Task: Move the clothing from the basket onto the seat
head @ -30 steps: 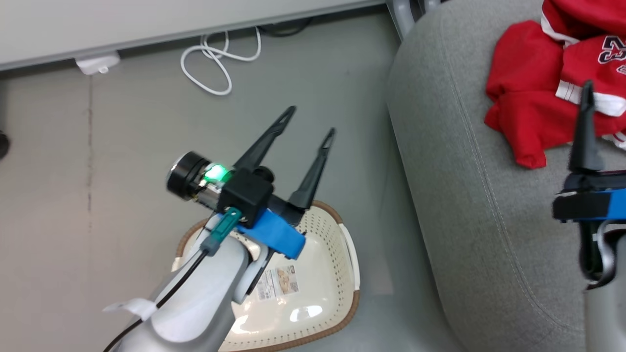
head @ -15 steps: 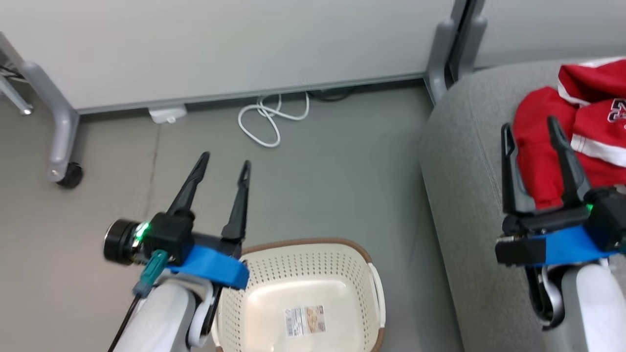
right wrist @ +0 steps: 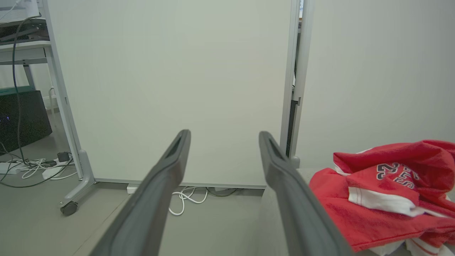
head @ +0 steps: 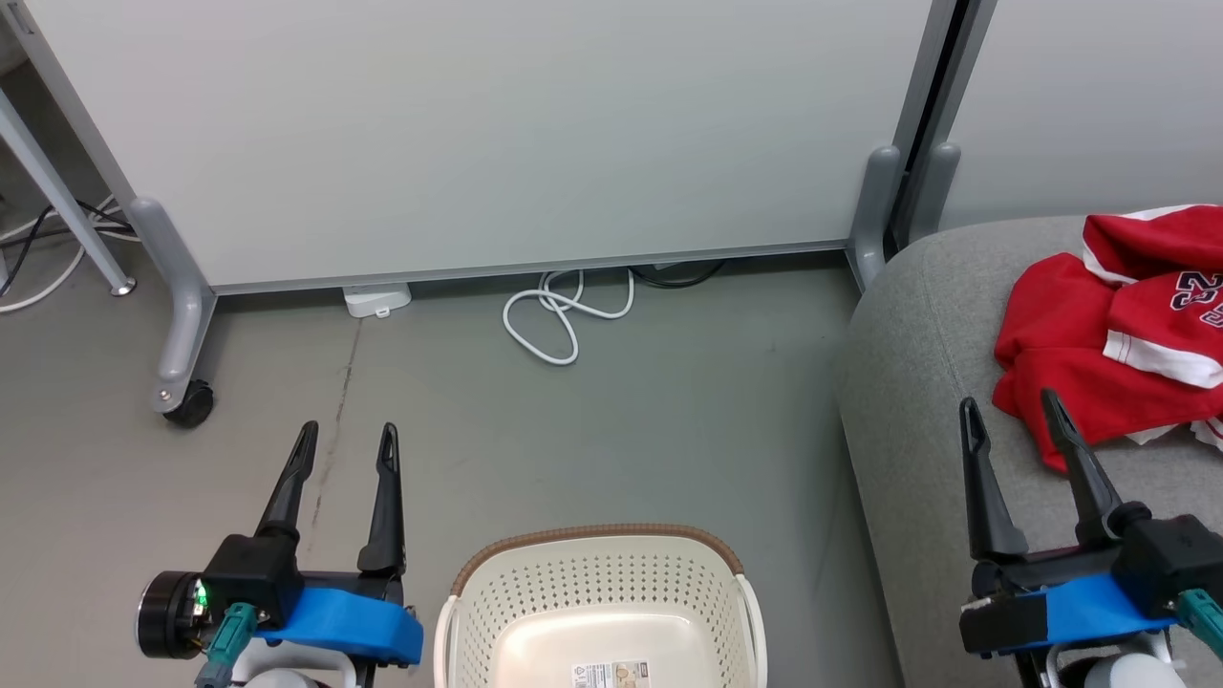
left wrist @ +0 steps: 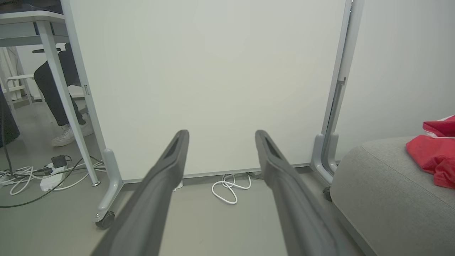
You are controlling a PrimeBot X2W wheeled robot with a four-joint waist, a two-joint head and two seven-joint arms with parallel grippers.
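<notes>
From the head, the basket stands on the floor between the arms, its visible inside bare except for a label. The clothing lies heaped on the seat, so the job looks finished. The left hand hangs beside the basket and the right hand over the seat near the heap, both spread and empty, probably parked clear. The left wrist view has its fingers apart, aimed at a white partition. The right wrist view has fingers apart too, the red heap just to their right, untouched.

Red clothing crumpled on grey seat; basket empty.
</notes>
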